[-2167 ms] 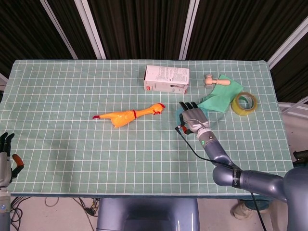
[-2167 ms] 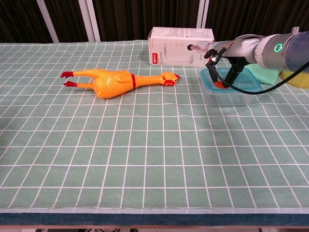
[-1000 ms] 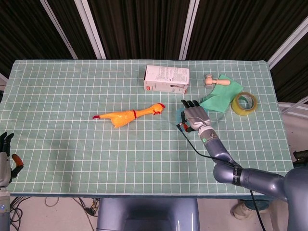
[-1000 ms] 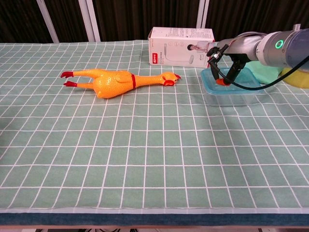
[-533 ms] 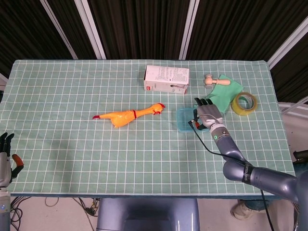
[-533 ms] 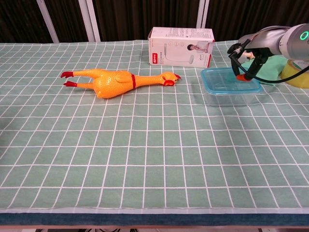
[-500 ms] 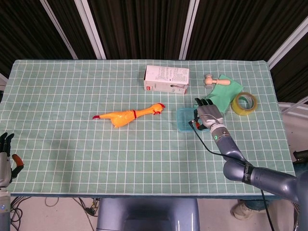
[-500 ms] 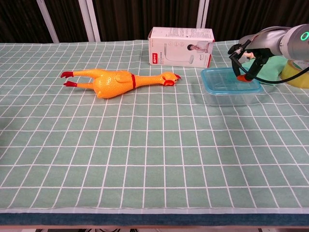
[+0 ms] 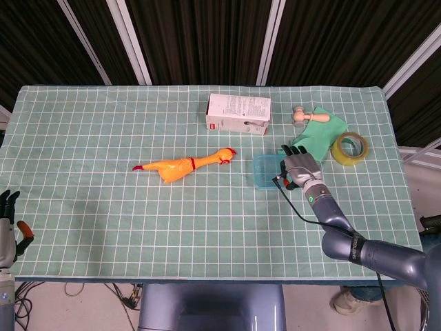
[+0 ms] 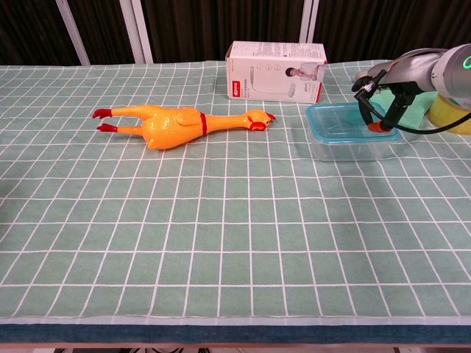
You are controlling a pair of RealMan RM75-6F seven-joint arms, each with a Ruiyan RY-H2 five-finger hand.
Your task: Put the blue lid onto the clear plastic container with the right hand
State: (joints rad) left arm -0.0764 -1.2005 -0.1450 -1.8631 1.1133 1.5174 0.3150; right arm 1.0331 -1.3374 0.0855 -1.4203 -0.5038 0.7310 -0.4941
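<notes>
The clear plastic container (image 10: 347,145) stands right of the table's middle, and the blue lid (image 10: 340,120) lies flat on top of it. In the head view the lidded container (image 9: 264,171) shows as a blue square. My right hand (image 9: 301,167) hovers at its right edge, fingers apart and pointing away, holding nothing. In the chest view the right hand (image 10: 384,94) hangs over the lid's right rim, and its orange thumb tip is at or just above that rim. My left hand (image 9: 8,224) stays low at the table's near left corner, fingers spread and empty.
A yellow rubber chicken (image 9: 182,166) lies left of the container. A white carton (image 9: 238,114) stands behind it. A green cloth (image 9: 318,138), a small wooden piece (image 9: 303,116) and a yellow tape roll (image 9: 350,148) lie to the back right, close to my right hand.
My right hand has slid right, from over the container's middle to its right edge, uncovering the lid. The lid stays seated on the container. The left hand has not moved.
</notes>
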